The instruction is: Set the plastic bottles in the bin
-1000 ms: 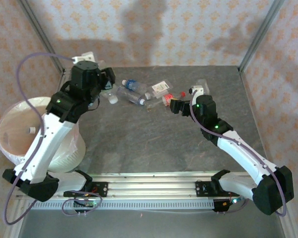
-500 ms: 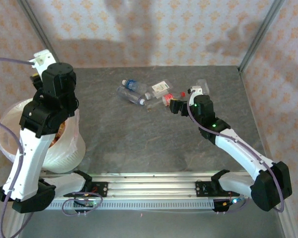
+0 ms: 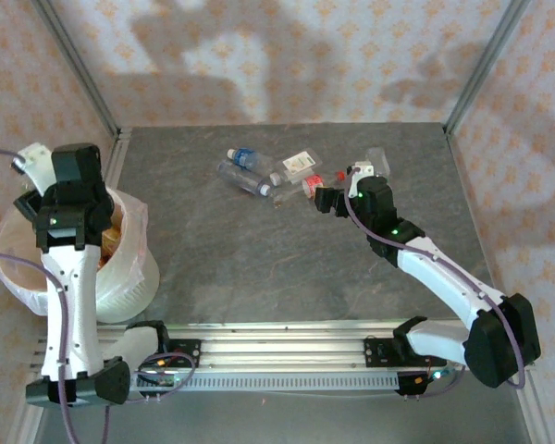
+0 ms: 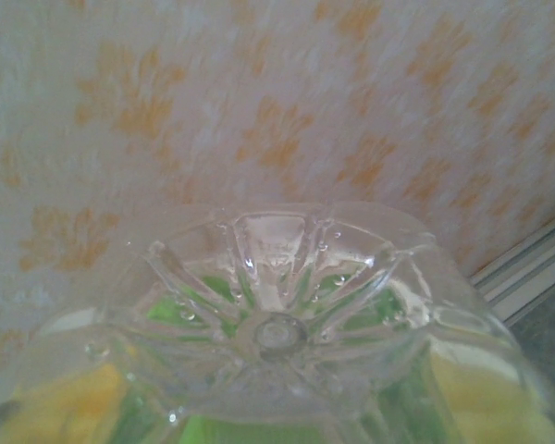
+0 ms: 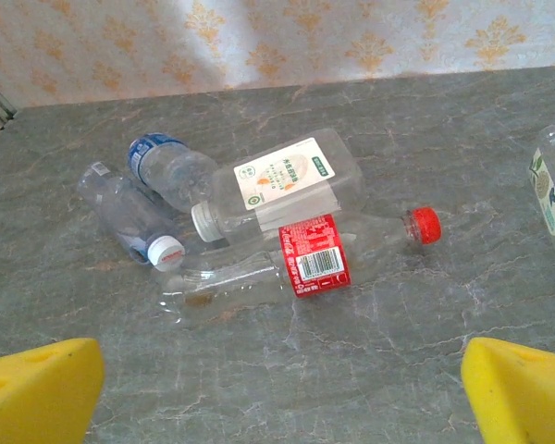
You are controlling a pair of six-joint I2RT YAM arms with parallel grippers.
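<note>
- The bin (image 3: 129, 277) holds orange-brown things (image 3: 117, 231), too indistinct to identify.
- Left end effector (image 3: 23, 196) is clenched on a green-labelled bottle (image 4: 277, 305).
- Right end effector (image 5: 277, 398) is spread wide, apart from the bottles (image 5: 287, 213) lying on the surface (image 3: 259, 268).

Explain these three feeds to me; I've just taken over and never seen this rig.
Two robot arms with two-finger grippers stand at a grey table. The overhead view looks down from behind them; the others are cameras on each wrist. The left gripper hangs over the white bin, and its camera looks at the base of a clear green-labelled bottle that it seems to grip. The right gripper, yellow pads apart and empty, faces a pile on the table: a red-labelled bottle, a white-labelled bottle, a blue-labelled bottle and a white-capped clear bottle.
</note>
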